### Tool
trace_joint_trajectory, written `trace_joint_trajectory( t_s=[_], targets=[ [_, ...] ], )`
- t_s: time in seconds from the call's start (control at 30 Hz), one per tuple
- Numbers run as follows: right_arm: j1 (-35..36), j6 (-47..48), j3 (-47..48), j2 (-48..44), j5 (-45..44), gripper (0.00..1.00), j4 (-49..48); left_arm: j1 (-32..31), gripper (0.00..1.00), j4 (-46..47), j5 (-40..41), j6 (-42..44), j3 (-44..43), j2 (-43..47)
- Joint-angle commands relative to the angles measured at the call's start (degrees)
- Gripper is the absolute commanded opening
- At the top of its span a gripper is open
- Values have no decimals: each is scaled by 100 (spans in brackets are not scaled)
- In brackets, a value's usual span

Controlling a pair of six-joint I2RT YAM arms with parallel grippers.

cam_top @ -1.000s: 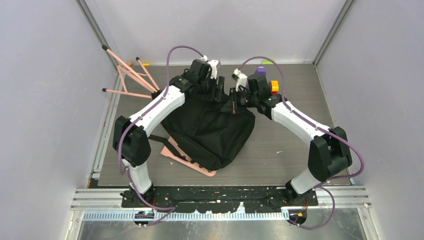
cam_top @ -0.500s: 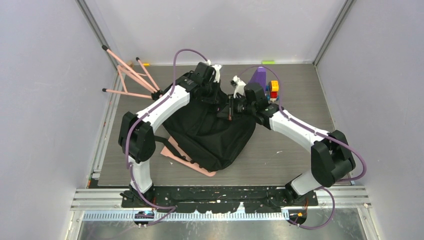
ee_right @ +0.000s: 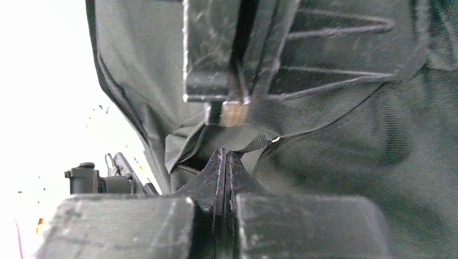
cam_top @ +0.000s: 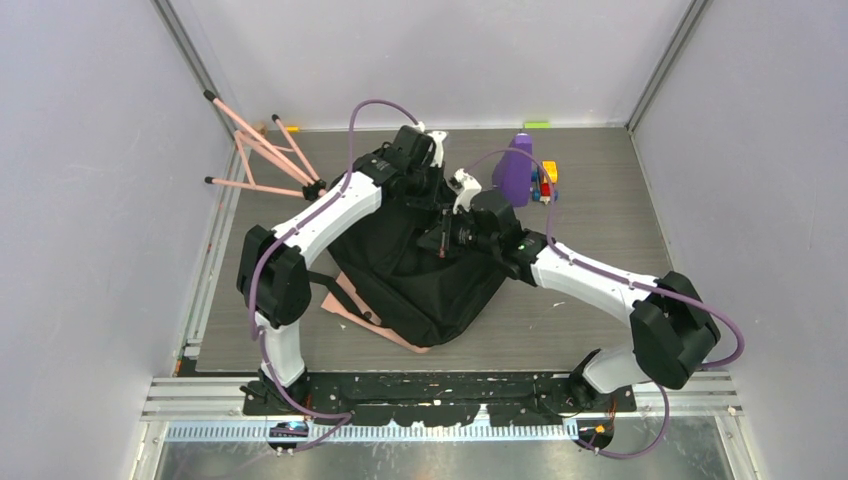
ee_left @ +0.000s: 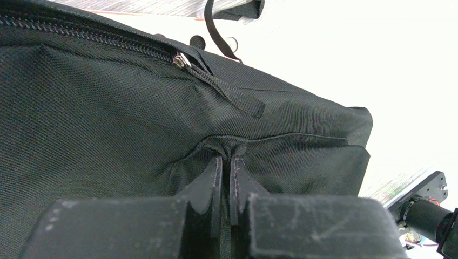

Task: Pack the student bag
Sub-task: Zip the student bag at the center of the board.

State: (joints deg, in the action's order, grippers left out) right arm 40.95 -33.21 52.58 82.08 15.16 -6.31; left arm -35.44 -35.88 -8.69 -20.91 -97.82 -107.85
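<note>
Top external: your black student bag (cam_top: pixel 425 275) slumps mid-tabletop. Both arms bend over it, left gripper (ee_left: pixel 226 158) and right gripper (ee_right: pixel 224 154) pinching its fabric.

Left tool (ee_left: pixel 226 159) from wide to tight on student bag (cam_top: pixel 430 285); right tool (ee_right: pixel 224 156) farther left.

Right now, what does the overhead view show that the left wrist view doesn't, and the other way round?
Only overhead: the pink rods and a purple object. Only left wrist: the zipper pull, and the left jaws shut on a fold of the fabric. Both: the black bag itself.
</note>
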Motion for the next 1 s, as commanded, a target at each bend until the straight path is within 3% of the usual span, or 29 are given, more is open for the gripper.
trace_joint_trajectory(
  t_s=[0.0,0.7,0.83,0.87,0.9,0.93,0.97],
  targets=[
    [666,-334,8,-378,518,1,-3,123,0,806,230,-70,-484,189],
    [2541,-205,279,-121,-103,1,285,503,0,1484,267,-260,-541,-7],
    [2618,-138,464,-86,-240,1,449,512,0,1654,119,-180,-370,80],
    [2619,-105,530,-118,-390,8,677,512,2,1697,31,-124,-313,149],
    [2620,6,680,-142,-478,16,817,516,13,1736,-52,-64,-249,228],
    [2615,99,757,-209,-716,35,1130,520,33,1777,-89,-10,-150,333],
    [2610,303,926,-262,-865,46,1302,527,52,1822,-97,24,-27,474]
  ],
)
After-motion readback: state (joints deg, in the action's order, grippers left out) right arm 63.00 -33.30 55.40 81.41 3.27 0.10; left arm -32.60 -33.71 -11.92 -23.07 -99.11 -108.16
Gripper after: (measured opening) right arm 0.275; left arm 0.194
